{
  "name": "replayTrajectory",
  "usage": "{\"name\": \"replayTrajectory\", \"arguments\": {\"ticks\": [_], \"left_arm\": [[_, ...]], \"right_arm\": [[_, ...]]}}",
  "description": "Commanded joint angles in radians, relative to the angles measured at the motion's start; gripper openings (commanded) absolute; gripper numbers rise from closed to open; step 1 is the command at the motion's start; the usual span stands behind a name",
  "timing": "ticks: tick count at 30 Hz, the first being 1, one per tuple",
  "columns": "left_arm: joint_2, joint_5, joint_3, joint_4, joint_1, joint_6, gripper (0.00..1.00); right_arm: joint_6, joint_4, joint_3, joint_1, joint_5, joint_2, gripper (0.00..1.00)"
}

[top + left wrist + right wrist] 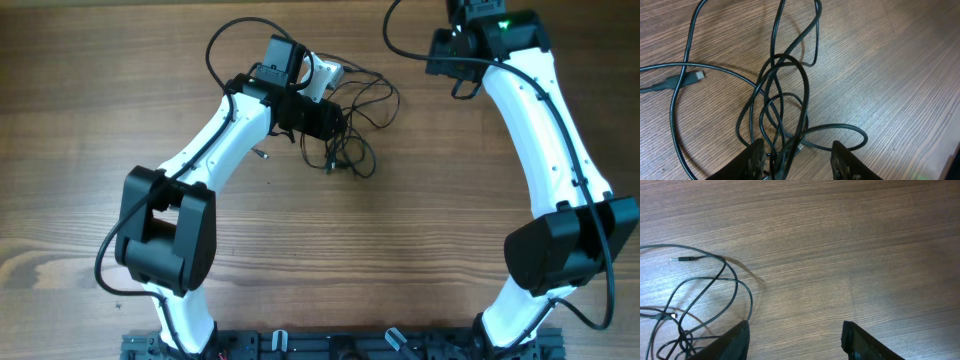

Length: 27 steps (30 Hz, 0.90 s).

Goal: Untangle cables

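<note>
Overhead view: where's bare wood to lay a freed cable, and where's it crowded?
Widest bare patch of the brown wooden table: centre, below the tangle of thin black cables, between the white left arm and white right arm. Also free: the far-left area beyond the left arm. Crowded: the loops around the left gripper.

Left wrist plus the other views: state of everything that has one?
Thin black cables: tangled, loops crossing, on the wooden table.
Small plug end: unplugged, flat on the table.
Left claw: open, straddling cable strands.
Right claw: open, empty, over bare wood.
</note>
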Motion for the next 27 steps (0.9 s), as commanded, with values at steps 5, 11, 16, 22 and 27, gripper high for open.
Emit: {"name": "replayTrajectory", "arguments": {"ticks": [5,11,16,22,27], "left_arm": [[0.070,-0.005,0.017,0.003,-0.021,0.016,0.11],[0.074,0.073,0.017,0.019,-0.025,0.028,0.04],[0.067,0.141,0.018,0.022,-0.020,0.069,0.04],[-0.037,0.095,0.018,0.022,0.039,0.059,0.04],[-0.188,0.054,0.019,0.023,0.105,0.049,0.04]], "right_arm": [[-0.013,-0.003,0.014,0.006,-0.027,-0.031,0.61],[-0.019,-0.005,0.014,0.006,-0.030,-0.031,0.61],[-0.036,-0.003,0.014,0.006,-0.057,-0.031,0.61],[-0.040,-0.003,0.014,0.006,-0.057,-0.031,0.61],[-0.036,-0.011,0.014,0.006,-0.058,-0.031,0.62]]}}
